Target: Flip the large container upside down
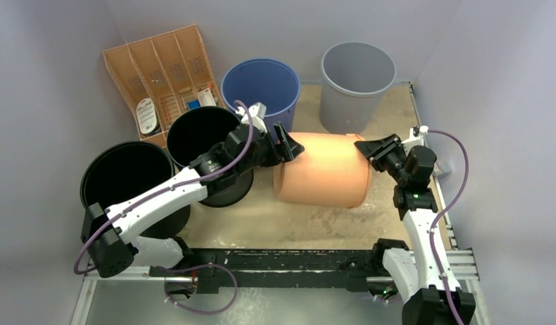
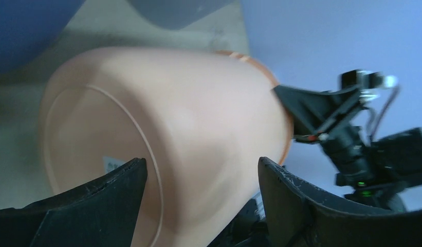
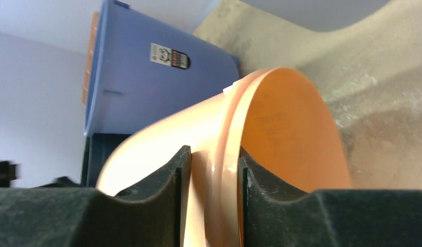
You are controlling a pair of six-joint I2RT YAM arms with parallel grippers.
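The large container [image 1: 322, 169] is a pale orange bucket lying on its side on the table, base to the left and open mouth to the right. My left gripper [image 1: 288, 145] stands open at the base, and its fingers straddle the base's edge [image 2: 172, 118] without closing on it. At the mouth, my right gripper [image 1: 374, 150] sits over the top of the rim. One finger is inside the bucket [image 3: 280, 128] and one outside. The jaws of the right gripper [image 3: 214, 157] are a little apart, with a small gap beside the outer finger.
A blue bucket [image 1: 261, 84] and a grey bucket [image 1: 356, 74] stand upright behind the orange one. Two black buckets [image 1: 204, 135] [image 1: 122, 176] stand at the left under my left arm. An orange divided organizer [image 1: 160, 68] leans at the back left. Walls enclose three sides.
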